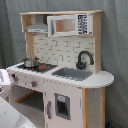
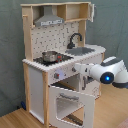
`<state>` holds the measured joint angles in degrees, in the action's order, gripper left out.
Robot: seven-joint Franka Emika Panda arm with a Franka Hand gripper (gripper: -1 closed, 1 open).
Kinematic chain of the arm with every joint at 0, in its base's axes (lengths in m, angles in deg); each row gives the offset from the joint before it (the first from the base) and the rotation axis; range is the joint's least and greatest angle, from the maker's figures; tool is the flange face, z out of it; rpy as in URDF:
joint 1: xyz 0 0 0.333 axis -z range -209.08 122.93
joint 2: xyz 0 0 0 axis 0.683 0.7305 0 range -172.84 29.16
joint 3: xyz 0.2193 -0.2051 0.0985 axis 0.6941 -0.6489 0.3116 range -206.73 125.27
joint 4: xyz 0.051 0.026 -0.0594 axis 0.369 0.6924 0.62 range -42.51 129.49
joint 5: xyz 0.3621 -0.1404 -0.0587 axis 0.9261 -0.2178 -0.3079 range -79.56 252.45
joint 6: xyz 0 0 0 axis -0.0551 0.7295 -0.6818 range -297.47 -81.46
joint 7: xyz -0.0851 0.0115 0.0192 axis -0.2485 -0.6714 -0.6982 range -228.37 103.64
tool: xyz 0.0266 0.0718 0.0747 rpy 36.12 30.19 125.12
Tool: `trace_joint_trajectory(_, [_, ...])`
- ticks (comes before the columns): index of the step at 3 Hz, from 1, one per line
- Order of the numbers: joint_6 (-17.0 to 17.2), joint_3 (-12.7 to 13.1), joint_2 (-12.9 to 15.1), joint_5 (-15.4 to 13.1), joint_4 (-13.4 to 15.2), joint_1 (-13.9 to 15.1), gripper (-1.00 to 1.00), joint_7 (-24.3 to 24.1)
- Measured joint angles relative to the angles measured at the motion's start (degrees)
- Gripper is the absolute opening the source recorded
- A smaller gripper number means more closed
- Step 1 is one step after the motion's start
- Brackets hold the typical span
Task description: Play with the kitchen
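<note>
Kitchen (image 1: 65, 75) stands upright on the wood floor (image 2: 15, 117) in front of a grey curtain (image 2: 10, 45). Pot (image 2: 50, 56) sits on the stovetop w/ black faucet (image 1: 84, 59) at 3 o'clock of it in both exterior views, sink (image 1: 72, 74) just below the faucet. In the second exterior view the oven door (image 2: 72, 102) hangs open, tilted outward. Arm (image 2: 107, 72) enters from 3 o'clock, its tip near the knob panel above the door. Jaws: can't tell, hidden.
</note>
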<state>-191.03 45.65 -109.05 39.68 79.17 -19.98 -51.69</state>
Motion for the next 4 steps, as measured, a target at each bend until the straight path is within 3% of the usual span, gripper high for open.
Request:
trace_joint_trajectory(2, [-1.4, 2.7, -4.3, -7.8, 5.0, 0.0, 1.00, -8.2])
trace_joint_trajectory(4, [-5.0, 3.5, -5.5, -16.4, 11.0, 0.1, 1.00, -17.2])
